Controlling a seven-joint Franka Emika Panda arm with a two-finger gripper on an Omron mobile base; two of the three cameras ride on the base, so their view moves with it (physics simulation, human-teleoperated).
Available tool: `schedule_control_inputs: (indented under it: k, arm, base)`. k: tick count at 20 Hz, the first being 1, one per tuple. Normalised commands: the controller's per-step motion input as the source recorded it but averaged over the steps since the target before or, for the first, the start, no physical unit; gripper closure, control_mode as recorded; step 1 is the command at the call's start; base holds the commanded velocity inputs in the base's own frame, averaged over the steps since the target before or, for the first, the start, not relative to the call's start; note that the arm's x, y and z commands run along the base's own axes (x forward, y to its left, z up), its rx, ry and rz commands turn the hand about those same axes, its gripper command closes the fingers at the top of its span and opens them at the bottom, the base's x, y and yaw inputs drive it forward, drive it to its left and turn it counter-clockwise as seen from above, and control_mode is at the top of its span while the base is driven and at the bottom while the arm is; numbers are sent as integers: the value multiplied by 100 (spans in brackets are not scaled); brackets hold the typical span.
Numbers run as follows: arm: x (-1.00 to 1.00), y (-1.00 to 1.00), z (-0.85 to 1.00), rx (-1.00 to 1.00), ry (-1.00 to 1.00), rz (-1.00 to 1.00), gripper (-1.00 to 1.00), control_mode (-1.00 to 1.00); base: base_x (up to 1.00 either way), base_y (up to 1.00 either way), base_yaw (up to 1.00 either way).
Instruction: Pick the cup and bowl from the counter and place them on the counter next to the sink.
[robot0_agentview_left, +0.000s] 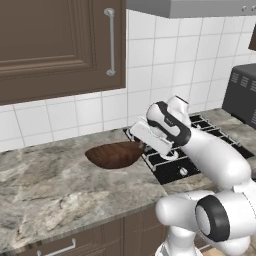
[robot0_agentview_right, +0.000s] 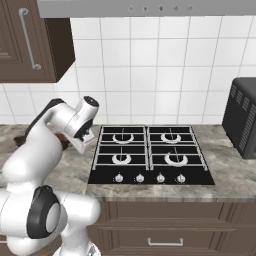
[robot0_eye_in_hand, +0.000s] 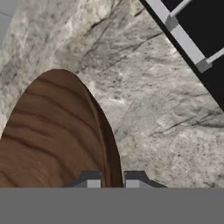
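I see the wide, shallow dark brown wood-grain bowl (robot0_agentview_left: 115, 154) above the mottled grey-beige stone surface (robot0_agentview_left: 55, 185), just left of the black gas stovetop (robot0_agentview_right: 150, 155). It looks tilted, its right edge up at my gripper (robot0_eye_in_hand: 113, 181). In the hand view my jaws are nearly together, clamped on the bowl's thin rim, one tip on each side of it. The white arm (robot0_agentview_left: 210, 155) reaches in from the right, over the stovetop's near left corner.
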Motion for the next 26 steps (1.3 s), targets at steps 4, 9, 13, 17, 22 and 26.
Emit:
schedule_control_inputs:
  k: [4,9,13,17,22,26]
  arm:
    - [0,-2,9,-1,-13,23,100,-100]
    - [-4,-13,24,0,-19,18,100,-100]
    - [-16,-21,18,0,-24,12,100,-100]
    - [-46,-31,10,1,-21,1,100,-100]
    - [-39,-29,0,2,-16,0,100,-100]
    - [-36,-30,0,6,-13,0,100,-100]
  base:
    - [0,0,0]
    - [0,0,0]
    - [0,0,0]
    - [0,0,0]
    - [0,0,0]
    - [0,0,0]
